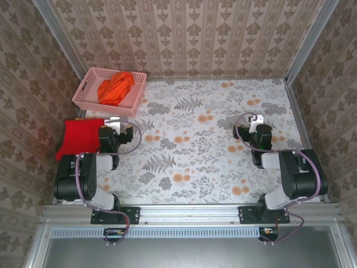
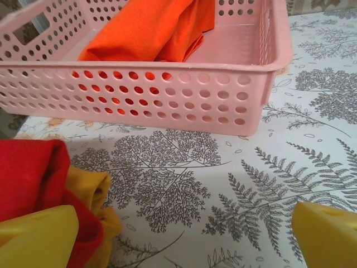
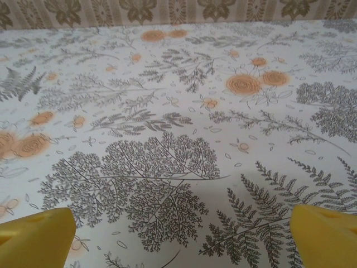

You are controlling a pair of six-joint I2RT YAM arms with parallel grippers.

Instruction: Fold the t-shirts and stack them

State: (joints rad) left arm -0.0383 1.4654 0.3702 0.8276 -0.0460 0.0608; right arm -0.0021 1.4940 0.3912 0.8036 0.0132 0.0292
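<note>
A pink perforated basket (image 1: 83,90) sits at the far-left corner of the fern-printed table (image 1: 212,151).

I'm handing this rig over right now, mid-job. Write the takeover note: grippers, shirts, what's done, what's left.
Grippers: the left gripper is open and empty, beside the red t-shirt and facing the pink basket. The right gripper is open and empty over bare table.
Shirts: the red t-shirt lies on a mustard-yellow one at the table's left edge as a rough rectangle. The orange t-shirt is bunched in the pink basket.
Done: the red one looks folded.
Left: lift the orange one out, fold it, and stack it on the other two.
</note>
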